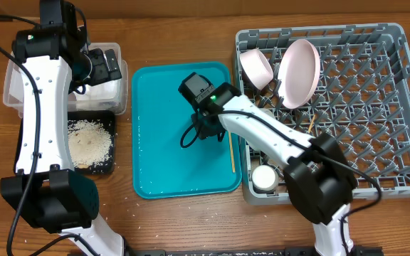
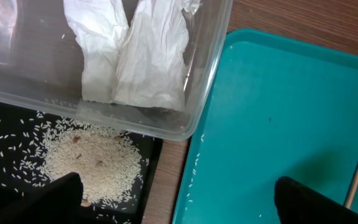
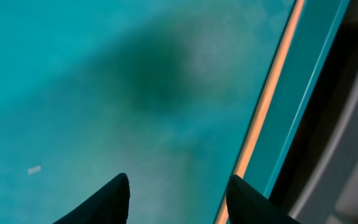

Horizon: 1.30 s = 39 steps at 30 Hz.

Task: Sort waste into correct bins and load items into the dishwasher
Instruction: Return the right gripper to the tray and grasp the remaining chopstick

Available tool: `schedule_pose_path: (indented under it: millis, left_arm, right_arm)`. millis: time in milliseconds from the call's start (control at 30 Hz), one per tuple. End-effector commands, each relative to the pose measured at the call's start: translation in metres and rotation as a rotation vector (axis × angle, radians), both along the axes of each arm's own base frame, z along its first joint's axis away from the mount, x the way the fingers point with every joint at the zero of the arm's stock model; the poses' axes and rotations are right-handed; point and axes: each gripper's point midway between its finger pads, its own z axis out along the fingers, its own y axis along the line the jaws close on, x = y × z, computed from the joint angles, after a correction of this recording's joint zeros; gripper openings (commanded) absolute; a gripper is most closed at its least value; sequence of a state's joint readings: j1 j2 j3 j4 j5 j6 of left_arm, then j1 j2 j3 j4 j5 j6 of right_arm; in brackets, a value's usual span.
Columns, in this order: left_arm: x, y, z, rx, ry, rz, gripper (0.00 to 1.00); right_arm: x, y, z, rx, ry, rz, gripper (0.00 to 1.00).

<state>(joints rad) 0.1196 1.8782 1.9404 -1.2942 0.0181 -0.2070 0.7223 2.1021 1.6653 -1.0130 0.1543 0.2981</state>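
The clear tub holds crumpled white napkins. The black tray in front of it holds a pile of rice. My left gripper hangs open and empty over the tub's right end; in the left wrist view it straddles the gap between black tray and teal tray. My right gripper is open and empty, low over the teal tray. A wooden chopstick lies along that tray's right rim, just beside my right finger. The grey rack holds a pinkish bowl, a round pinkish-white dish and a white cup.
A second thin wooden stick lies in the rack. Stray rice grains dot the teal tray's left edge and the table by the front of the trays. The grey-blue bowl is out of view.
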Motion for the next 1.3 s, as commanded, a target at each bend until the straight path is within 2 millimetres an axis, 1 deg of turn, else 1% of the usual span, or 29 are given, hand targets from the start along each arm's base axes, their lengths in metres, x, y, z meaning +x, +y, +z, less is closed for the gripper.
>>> schedule_pose_path:
  millis: [0, 33, 67, 167, 233, 300, 433, 533, 700, 833, 1033, 1067, 1100, 1133, 1167, 1200, 1267]
  left_arm:
    - [0.003, -0.001, 0.008, 0.007, -0.022, -0.014, 1.0]
    - [0.003, -0.001, 0.008, 0.007, -0.023, -0.014, 1.0]
    - [0.003, -0.001, 0.008, 0.007, -0.023, -0.014, 1.0]
    - [0.003, -0.001, 0.008, 0.007, -0.023, -0.014, 1.0]
    - [0.003, -0.001, 0.008, 0.007, -0.023, -0.014, 1.0]
    - [0.003, -0.001, 0.008, 0.007, -0.023, -0.014, 1.0]
    - [0.003, -0.001, 0.008, 0.007, -0.023, -0.014, 1.0]
    - [0.003, -0.001, 0.008, 0.007, -0.023, -0.014, 1.0]
    - [0.003, -0.001, 0.008, 0.007, -0.023, -0.014, 1.0]
    - [0.003, -0.001, 0.008, 0.007, -0.023, -0.014, 1.0]
    - [0.003, -0.001, 0.008, 0.007, -0.023, -0.014, 1.0]
    - [0.003, -0.001, 0.008, 0.007, -0.023, -0.014, 1.0]
    - [0.003, -0.001, 0.008, 0.007, -0.023, -0.014, 1.0]
    - [0.003, -0.001, 0.008, 0.007, -0.023, -0.014, 1.0]
    - [0.003, -0.001, 0.008, 0.007, -0.023, -0.014, 1.0]
    - [0.003, -0.001, 0.008, 0.007, -0.023, -0.014, 1.0]
    - [0.003, -0.001, 0.008, 0.007, -0.023, -0.014, 1.0]
  right_arm:
    - [0.01, -0.01, -0.015, -0.09, -0.03, -0.006, 0.52]
    - [0.011, -0.013, -0.019, -0.11, -0.029, -0.008, 0.52]
    - [0.011, -0.017, -0.026, -0.134, -0.023, -0.01, 0.55]
    - [0.012, -0.022, -0.038, -0.154, -0.003, -0.019, 0.6]
    - [0.012, -0.029, -0.047, -0.172, 0.019, -0.031, 0.62]
    - [0.011, -0.034, -0.053, -0.181, 0.037, -0.042, 0.63]
    - [0.012, -0.039, -0.056, -0.182, 0.049, -0.062, 0.64]
    - [0.009, -0.035, -0.058, -0.161, 0.068, -0.056, 0.65]
    - [-0.01, -0.01, -0.061, -0.03, 0.186, 0.033, 0.65]
    - [-0.015, -0.007, -0.062, -0.004, 0.216, 0.035, 0.66]
    - [-0.015, -0.009, -0.061, 0.037, 0.253, 0.023, 0.65]
    - [-0.017, -0.008, -0.061, 0.05, 0.264, 0.031, 0.63]
    - [-0.018, -0.006, -0.061, 0.064, 0.275, 0.036, 0.58]
    - [-0.018, -0.006, -0.061, 0.067, 0.276, 0.036, 0.41]
    - [-0.018, -0.005, -0.061, 0.067, 0.274, 0.036, 0.33]
    - [-0.016, -0.005, -0.061, 0.066, 0.267, 0.036, 0.23]
    - [-0.013, -0.006, -0.061, 0.056, 0.248, 0.035, 0.09]
